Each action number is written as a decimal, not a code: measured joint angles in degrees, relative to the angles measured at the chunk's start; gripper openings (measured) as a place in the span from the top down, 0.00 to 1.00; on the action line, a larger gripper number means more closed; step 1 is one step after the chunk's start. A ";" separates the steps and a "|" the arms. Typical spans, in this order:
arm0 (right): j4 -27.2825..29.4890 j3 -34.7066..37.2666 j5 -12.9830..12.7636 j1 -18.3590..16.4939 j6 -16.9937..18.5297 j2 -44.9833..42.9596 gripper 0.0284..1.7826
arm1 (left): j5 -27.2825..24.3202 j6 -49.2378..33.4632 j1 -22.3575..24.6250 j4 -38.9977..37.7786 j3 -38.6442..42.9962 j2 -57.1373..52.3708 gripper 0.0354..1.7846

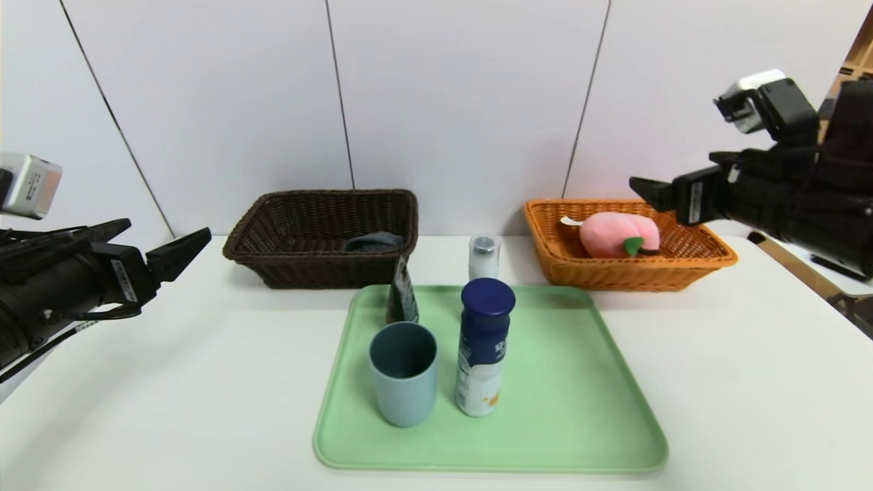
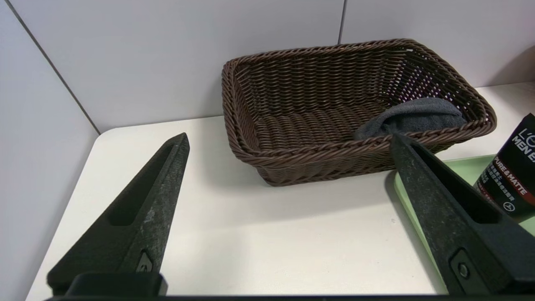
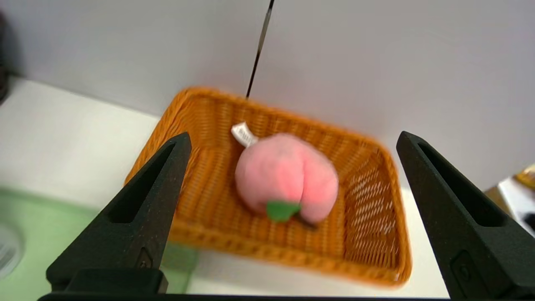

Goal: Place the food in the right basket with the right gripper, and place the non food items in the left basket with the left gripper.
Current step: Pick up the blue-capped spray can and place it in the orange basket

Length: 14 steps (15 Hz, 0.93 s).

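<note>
Sorting so far: we see the pink peach (image 1: 619, 234) lying in the orange basket (image 1: 689, 267), and the grey cloth (image 1: 373, 241) lying in the dark basket (image 1: 273, 235).
Still on the green tray (image 1: 600, 409): the blue-capped bottle (image 1: 483, 346), the grey-blue cup (image 1: 403, 373) just beside it, the black tube (image 1: 402, 294) behind the cup, and the small grey-capped bottle (image 1: 483, 256) at the tray's back edge.
Right gripper (image 1: 653, 193): up above the orange basket, jaws wide apart, nothing in them.
Left gripper (image 1: 153, 249): out to the left of the dark basket, jaws wide apart, nothing in them.
Next food, we think: the blue-capped bottle.
How it will feel: hard and smooth, likely a bit slippery. It is tall, so it may tip over.
Where we would grab: around the white middle, below the cap, coming from the side away from the cup.
</note>
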 joint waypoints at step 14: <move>-17.34 34.82 9.41 12.89 11.76 -13.60 0.05 | -0.10 0.02 -2.22 -0.02 4.60 -3.15 0.06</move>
